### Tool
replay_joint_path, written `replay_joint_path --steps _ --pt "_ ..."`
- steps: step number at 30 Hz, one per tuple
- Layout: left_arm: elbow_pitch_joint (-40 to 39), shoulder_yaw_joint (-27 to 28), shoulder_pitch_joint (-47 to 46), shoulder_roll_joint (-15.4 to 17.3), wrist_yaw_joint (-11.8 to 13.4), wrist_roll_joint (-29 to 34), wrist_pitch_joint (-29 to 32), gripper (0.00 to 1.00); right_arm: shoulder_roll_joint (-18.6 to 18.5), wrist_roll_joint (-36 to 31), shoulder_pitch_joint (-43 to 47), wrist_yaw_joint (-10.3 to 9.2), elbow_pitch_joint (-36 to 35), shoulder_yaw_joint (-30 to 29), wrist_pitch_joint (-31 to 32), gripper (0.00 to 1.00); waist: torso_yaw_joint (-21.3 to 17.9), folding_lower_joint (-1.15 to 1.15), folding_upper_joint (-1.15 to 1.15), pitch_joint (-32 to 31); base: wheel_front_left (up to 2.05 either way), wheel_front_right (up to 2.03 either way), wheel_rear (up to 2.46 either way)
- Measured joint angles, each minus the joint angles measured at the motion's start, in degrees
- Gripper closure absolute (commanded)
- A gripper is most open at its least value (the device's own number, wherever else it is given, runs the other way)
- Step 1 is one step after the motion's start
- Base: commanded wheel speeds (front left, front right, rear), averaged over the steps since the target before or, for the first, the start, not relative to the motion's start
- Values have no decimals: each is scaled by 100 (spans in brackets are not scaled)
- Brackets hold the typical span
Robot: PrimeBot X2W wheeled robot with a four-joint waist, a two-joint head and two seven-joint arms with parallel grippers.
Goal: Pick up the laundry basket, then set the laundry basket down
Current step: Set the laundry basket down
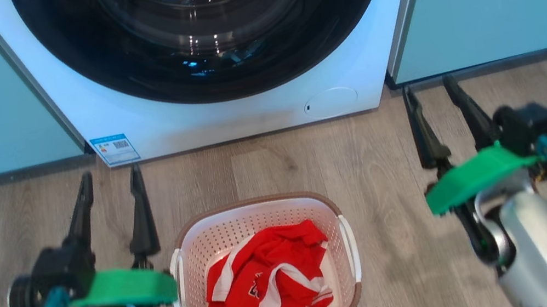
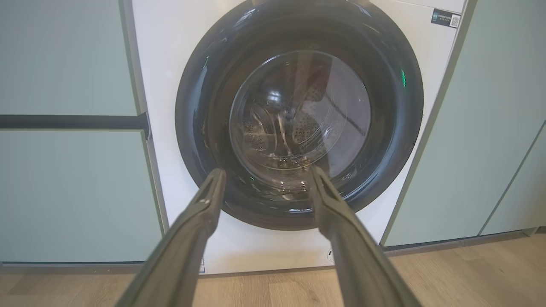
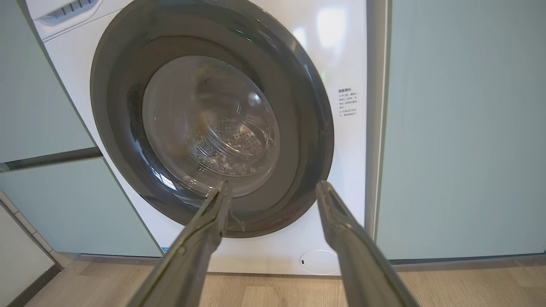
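A laundry basket (image 1: 252, 224) holding a red and white garment (image 1: 267, 282) sits on the wood floor (image 1: 365, 171) in front of a washer (image 1: 244, 108), between the robot's two arms, with one white side handle facing each arm. Both end effectors are spread and hold nothing, and their fingers point at the washer, so the basket lies inward of their tips and back toward the robot. The left end effector (image 1: 110, 174) is just beside the basket's left handle (image 1: 175, 264), while the right end effector (image 1: 428, 86) stands well apart and likely has farther to travel.
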Motion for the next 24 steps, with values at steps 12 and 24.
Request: replay_joint_path --steps 12,24 --pt "-87 478 834 -386 -599 345 0 0 26 -224 983 0 -528 -47 0 0 -17 0 0 -114 0 0 0" --pt "-154 541 888 -399 -672 419 0 0 27 -232 1098 0 -654 -74 0 0 -38 0 0 -93 0 0 0"
